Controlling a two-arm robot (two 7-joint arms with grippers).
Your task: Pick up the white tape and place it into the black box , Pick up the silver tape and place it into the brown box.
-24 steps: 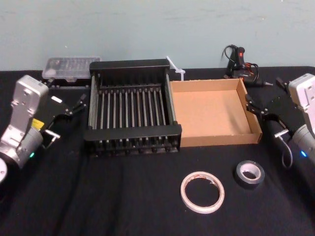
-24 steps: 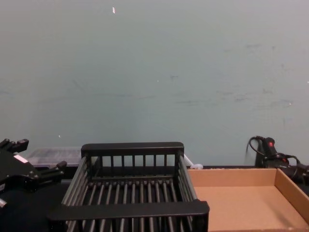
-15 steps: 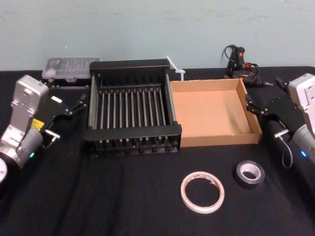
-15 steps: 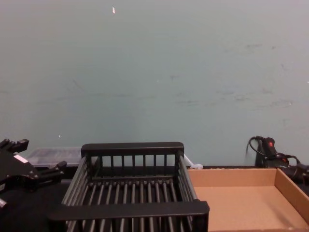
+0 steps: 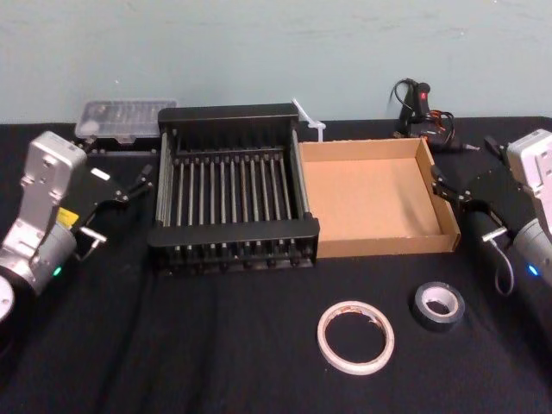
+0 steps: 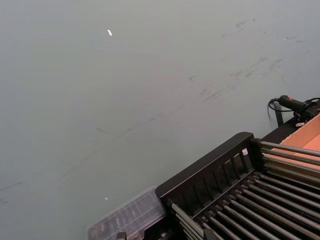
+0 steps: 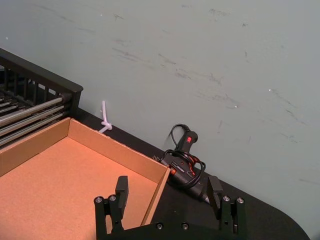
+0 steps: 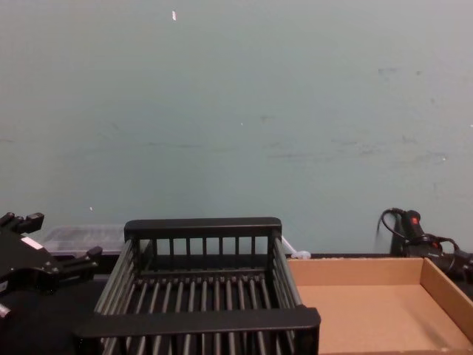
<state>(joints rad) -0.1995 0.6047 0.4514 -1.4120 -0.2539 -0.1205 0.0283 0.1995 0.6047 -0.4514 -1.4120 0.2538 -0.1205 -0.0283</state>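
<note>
- Two black fingers of the right gripper (image 7: 170, 197) spread wide apart, holding nothing, up above the right wall of the wide, flat brown cardboard box (image 5: 442, 207).
- Black fingers of the left gripper (image 5: 142, 177) spread apart too, holding nothing, just beside the left wall of the big black crate with bars (image 5: 229, 240).
- Crate and brown box side by side, touching, in the middle of the black table cloth (image 5: 172, 345).
- Small white ring of tape (image 5: 354, 336) flat on the cloth, in front of the brown box, well apart from both grippers.
- Small dark grey-silver roll of tape (image 5: 436, 305) flat on the cloth, just to the right of the white ring, near the right arm.
- Clear plastic case (image 5: 121, 117) behind the left gripper, next to the crate's back corner.
- Black tool with a red light and wires (image 7: 186, 162) behind the brown box.
- White twisted tie (image 7: 104, 120) by the wall, between the crate and the brown box.
</note>
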